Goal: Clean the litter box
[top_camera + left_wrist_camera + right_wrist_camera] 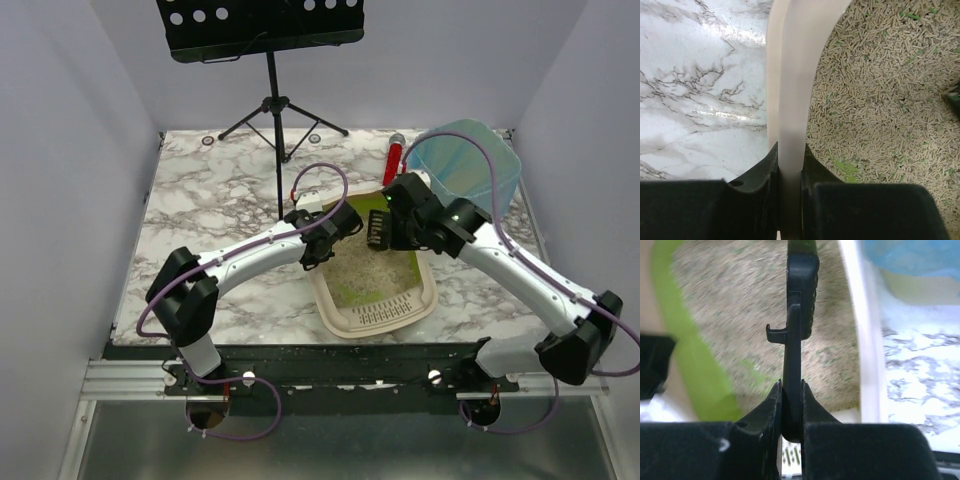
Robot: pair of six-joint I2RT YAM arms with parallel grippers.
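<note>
The litter box [345, 318] is a beige tray with a lime-green inner rim and a slotted grille [386, 316] at its near end, standing mid-table and filled with tan pellets [880, 100]. My left gripper [335, 232] is shut on the tray's left beige rim [792, 75], which runs straight up between the jaws of the left gripper [790, 165]. My right gripper [395, 215] hangs over the middle of the tray's right side. In its wrist view the right gripper [791, 390] is shut on the handle of a black scoop [800, 290], held edge-on above the litter.
A taller bin lined with a translucent blue bag [470, 165] stands just beyond the tray at the back right. A red object [394, 155] lies next to it. A black music stand [275, 100] rises at the table's back. White walls close in on three sides.
</note>
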